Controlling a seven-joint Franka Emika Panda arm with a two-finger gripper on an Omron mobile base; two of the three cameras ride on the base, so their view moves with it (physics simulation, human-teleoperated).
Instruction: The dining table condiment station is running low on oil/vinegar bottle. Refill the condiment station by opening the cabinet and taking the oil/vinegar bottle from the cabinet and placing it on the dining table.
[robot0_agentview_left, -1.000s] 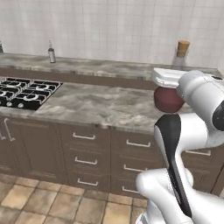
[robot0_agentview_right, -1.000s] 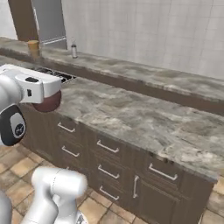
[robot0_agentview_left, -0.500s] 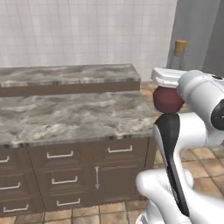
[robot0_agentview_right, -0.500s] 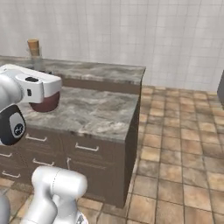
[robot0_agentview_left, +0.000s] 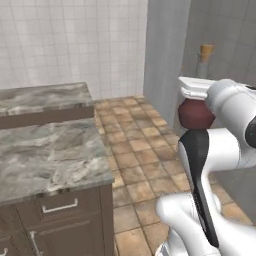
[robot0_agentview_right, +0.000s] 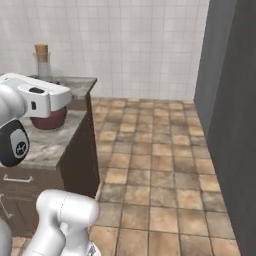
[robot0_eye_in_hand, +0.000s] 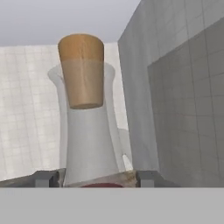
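Note:
The oil/vinegar bottle (robot0_agentview_left: 194, 115) hangs in the air in front of my arm, with its dark-red round body just below the white hand. My gripper (robot0_agentview_left: 193, 102) is shut on the bottle at the base of its clear neck. The tan cork (robot0_agentview_left: 206, 50) stands upright above the hand. From the right base view the bottle (robot0_agentview_right: 48, 119) and gripper (robot0_agentview_right: 48, 108) sit over the counter's end. Close up in the hand view, the neck and cork (robot0_eye_in_hand: 82, 70) rise between the fingertips (robot0_eye_in_hand: 46, 178). The cabinet and the dining table are out of view.
A marble-topped counter (robot0_agentview_left: 45, 160) with dark drawers (robot0_agentview_left: 60, 206) ends at the left. Open terracotta tile floor (robot0_agentview_right: 150, 165) spreads beyond it. A tall grey panel (robot0_agentview_right: 235, 100) stands at the right, and a white tiled wall (robot0_agentview_left: 75, 40) runs along the back.
The whole picture has swung as the base turns right: the stove and long counter have slid away left, and floor and the grey panel have come in. The bottle stays held.

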